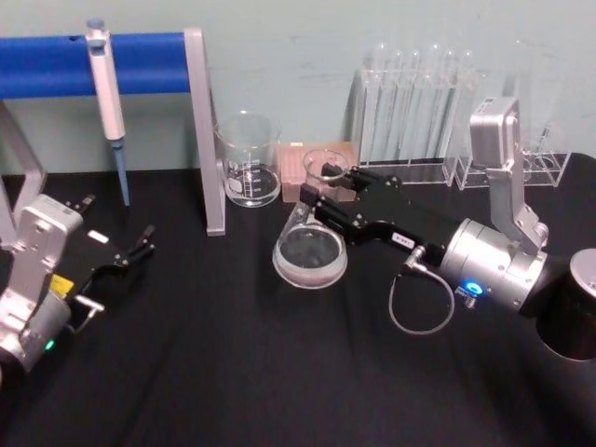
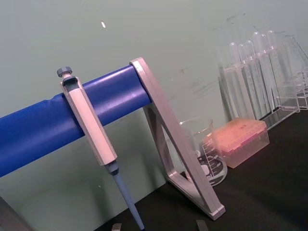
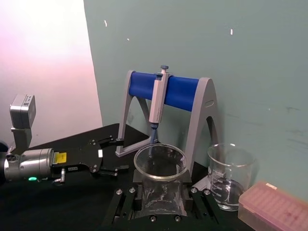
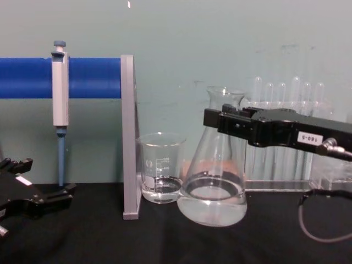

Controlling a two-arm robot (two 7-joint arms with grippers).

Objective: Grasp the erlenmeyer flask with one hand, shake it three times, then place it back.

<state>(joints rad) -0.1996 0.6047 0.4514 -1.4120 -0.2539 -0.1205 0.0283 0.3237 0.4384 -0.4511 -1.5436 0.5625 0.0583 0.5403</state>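
The erlenmeyer flask (image 1: 310,251) is clear glass with a little clear liquid in its wide base (image 4: 214,190). It tilts, base toward me, and seems to hang just above the black table. My right gripper (image 1: 323,186), the hand labelled 160-5 (image 4: 221,123), is shut on the flask's neck just below the flared rim. In the right wrist view the flask rim (image 3: 160,163) sits between the fingers (image 3: 124,198). My left gripper (image 1: 142,244) rests open at the table's left, well away from the flask.
A glass beaker (image 1: 250,160) stands behind the flask, next to the grey leg of a blue stand (image 1: 209,130) holding a pipette (image 1: 107,93). A pink tip box (image 1: 300,175) and a rack of test tubes (image 1: 414,112) line the back wall.
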